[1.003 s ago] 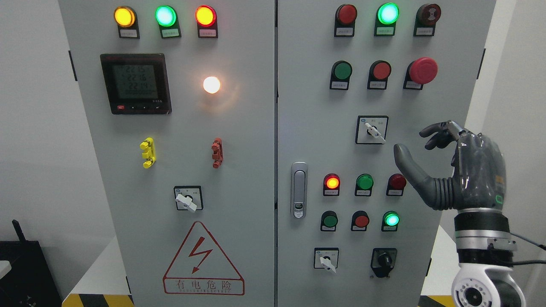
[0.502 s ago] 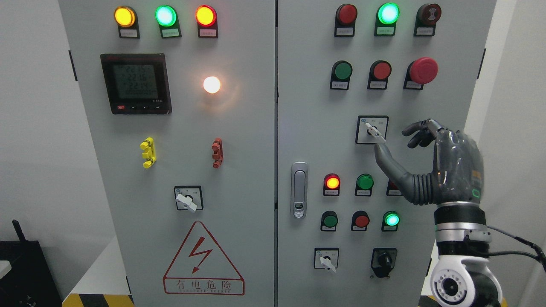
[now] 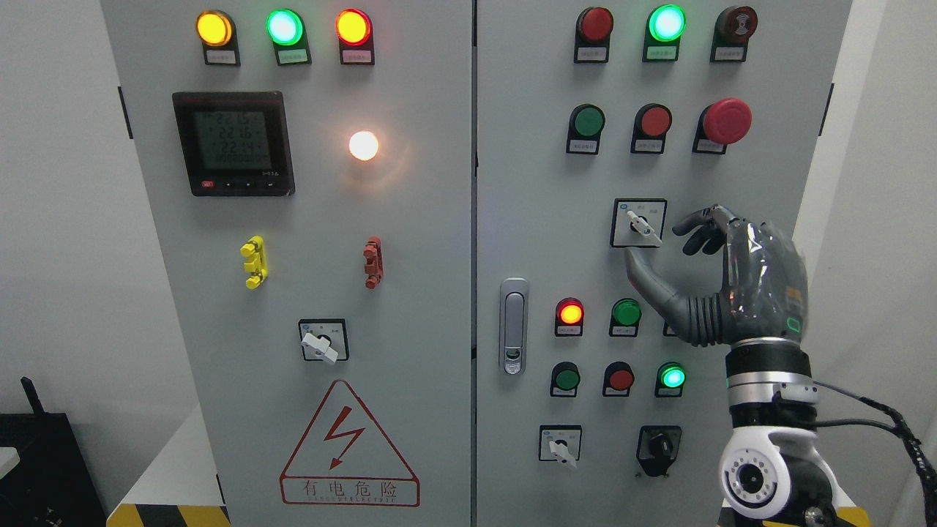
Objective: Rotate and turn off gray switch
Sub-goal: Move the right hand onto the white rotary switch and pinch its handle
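a grey control cabinet (image 3: 512, 219) fills the view. on its right door, the gray switch (image 3: 639, 223) sits mid-panel, its lever pointing down and to the right. the robot's right hand (image 3: 721, 282) is raised just beside it, nearly closed and holding nothing, thumb tip just below the switch plate, curled fingers (image 3: 695, 230) to its right.

Right robot hand (image 3: 721, 282) just right of the switch (image 3: 639, 223), above 2 button rows.

Gray cabinet (image 3: 512, 219) with gray switch (image 3: 639, 223), lamps, buttons, meter (image 3: 233, 143)
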You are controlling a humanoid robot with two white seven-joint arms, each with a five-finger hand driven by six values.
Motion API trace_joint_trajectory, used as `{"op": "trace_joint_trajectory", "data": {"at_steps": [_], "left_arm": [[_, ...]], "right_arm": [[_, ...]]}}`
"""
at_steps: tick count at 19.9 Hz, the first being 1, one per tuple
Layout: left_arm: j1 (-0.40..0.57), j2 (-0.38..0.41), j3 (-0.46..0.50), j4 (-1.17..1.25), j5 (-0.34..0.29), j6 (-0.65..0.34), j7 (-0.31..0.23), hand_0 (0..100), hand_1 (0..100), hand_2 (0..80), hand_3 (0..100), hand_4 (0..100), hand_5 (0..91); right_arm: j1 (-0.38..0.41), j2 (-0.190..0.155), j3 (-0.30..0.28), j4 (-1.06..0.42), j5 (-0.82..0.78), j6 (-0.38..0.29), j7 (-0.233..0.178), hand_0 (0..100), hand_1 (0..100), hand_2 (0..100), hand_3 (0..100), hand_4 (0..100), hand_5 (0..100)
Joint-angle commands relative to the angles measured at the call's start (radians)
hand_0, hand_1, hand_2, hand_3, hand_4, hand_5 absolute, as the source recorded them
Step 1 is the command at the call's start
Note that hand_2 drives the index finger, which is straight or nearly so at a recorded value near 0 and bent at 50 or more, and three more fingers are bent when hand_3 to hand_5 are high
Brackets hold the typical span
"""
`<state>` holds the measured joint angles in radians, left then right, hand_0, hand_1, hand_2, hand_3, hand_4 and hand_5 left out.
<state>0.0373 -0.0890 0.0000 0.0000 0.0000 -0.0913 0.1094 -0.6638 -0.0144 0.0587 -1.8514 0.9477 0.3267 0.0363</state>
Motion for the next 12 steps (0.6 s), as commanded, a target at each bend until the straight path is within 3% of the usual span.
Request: {"op": "trace_joint_trajectory", "data": {"at_steps": [1,12], "left_arm": [[0.0,0.0,0.032,0.023,-0.008,0.001,0.001,12,39,0.0,0,0,0.0],[0.0,0.0,0.032,0.023,-0.008,0.001,0.0,12,39,0.0,0,0,0.0]], "right_arm": [[-0.011,-0.01,0.01,0.027,0.006,0.002,0.0,5,38,47,68,69,83],[-0.028,-0.01,0.01,0.032,0.006,0.002,0.0,9,36,51,70,70,83]]}}
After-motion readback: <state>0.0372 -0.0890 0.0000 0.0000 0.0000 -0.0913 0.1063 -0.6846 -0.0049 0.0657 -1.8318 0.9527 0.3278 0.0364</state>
